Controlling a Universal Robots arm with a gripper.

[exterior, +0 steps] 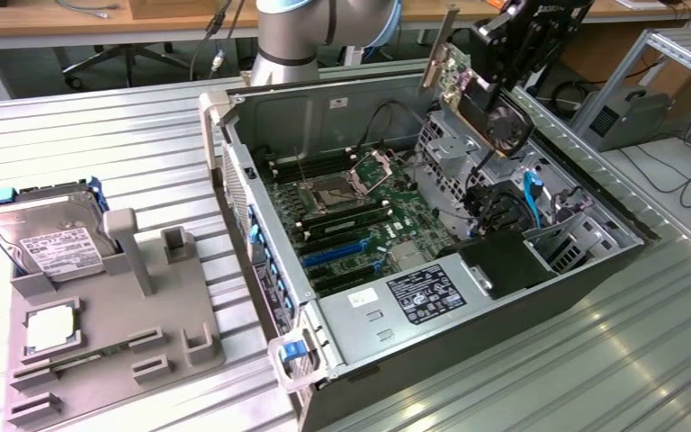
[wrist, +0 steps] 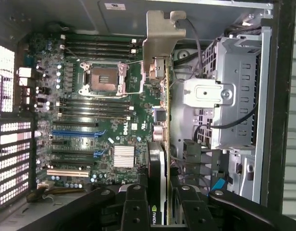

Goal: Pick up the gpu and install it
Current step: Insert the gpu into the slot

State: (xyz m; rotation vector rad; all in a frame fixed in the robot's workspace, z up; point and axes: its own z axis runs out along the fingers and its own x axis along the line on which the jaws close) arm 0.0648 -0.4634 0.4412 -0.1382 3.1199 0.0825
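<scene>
One gpu point(exterior: 498, 115) hangs clamped edge-on in the end effector point(exterior: 504, 83), above the open computer case point(exterior: 240, 184) by its drive-cage edge. It runs crosswise to the blue slots point(wrist: 73, 133); seating well, I'd judge, needs its bracket point(wrist: 160, 38) facing the vented wall point(wrist: 13, 159).

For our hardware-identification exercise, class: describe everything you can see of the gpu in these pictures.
The gpu is a thin flat card with a black fan face, a green board edge and a silver metal bracket at one end. It hangs tilted above the open computer case, over the drive-cage side, not seated in any slot. The gripper clamps both faces near the middle of the card.
</scene>
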